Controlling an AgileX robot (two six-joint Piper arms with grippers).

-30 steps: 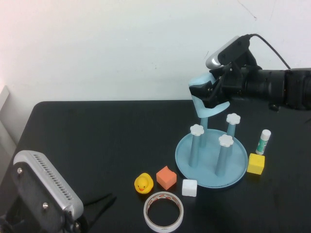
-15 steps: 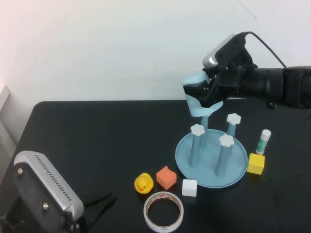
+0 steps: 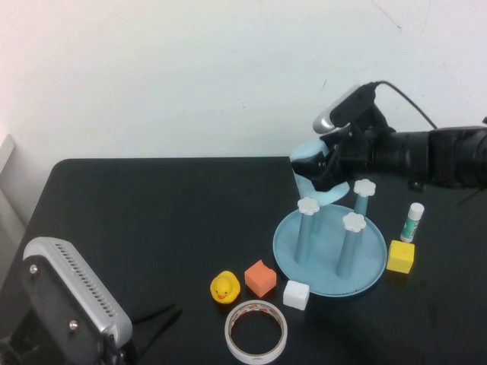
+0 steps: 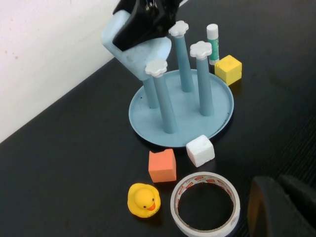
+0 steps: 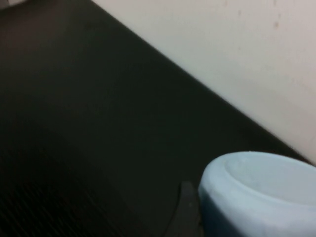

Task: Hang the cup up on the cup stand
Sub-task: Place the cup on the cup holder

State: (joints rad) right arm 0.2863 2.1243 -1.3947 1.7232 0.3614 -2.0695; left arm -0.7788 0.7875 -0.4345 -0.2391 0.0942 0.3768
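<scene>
- Where my left arm sits at the near left corner of the black worktop [image 3: 152, 213], its left claw [image 4: 284, 207] shows in the left wrist view only as a dark shape, pressed together and holding nothing.
- Moving right along the near edge, I note a yellow rubber duck [image 3: 224, 288], an orange cube [image 3: 260, 278], a white tape ring [image 3: 256, 331] lying flat, and a white cube [image 3: 297, 294] just beside the base of the stand.
- I find the cup stand [image 3: 329, 262] right of centre: a round light blue dish with blue posts topped by white flower caps.
- I see the cup [image 3: 310, 173] upside down and tilted over the stand's far left post, its rim lowered around that post's top. The right wrist view shows the cup's closed end.
- My right claw [image 3: 332, 163] reaches in from the right above the stand's far side, its jaws spread wide and pinching the cup across its body.
- Right of the stand I record a yellow cube [image 3: 400, 257] and, behind it, an upright glue stick [image 3: 412, 222].
</scene>
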